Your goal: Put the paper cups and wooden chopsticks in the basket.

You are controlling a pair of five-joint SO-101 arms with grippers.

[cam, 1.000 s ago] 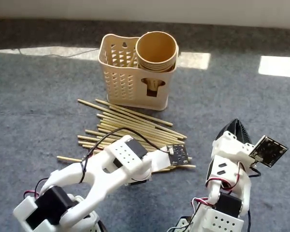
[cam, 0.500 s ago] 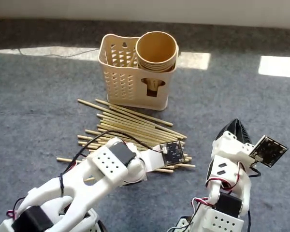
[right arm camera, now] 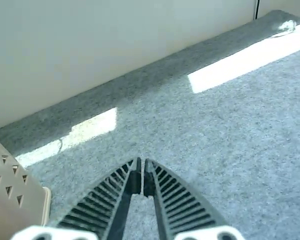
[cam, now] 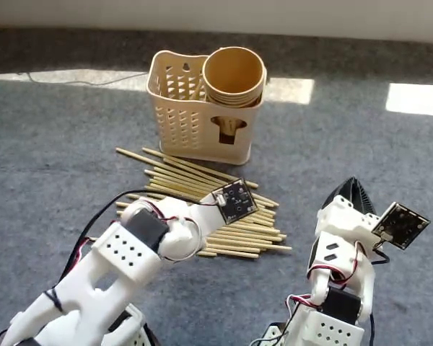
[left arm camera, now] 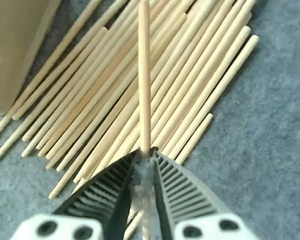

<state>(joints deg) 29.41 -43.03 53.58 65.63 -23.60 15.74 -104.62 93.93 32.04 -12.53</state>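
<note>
On the left, my left gripper [left arm camera: 144, 153] is clamped on one chopstick [left arm camera: 144, 75] over the pile [cam: 180, 173], nearer than the basket [cam: 175, 108] with the paper cups [cam: 233, 72]. Next I should lift and tip it in; farther right, my right gripper [right arm camera: 141, 175] sits closed, empty.

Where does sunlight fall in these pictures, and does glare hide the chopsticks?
High view: sunlit patches on the carpet beside the basket; chopsticks evenly lit, no glare. Right wrist view: bright strips near the wall. Left wrist view: even light, no glare there.
</note>
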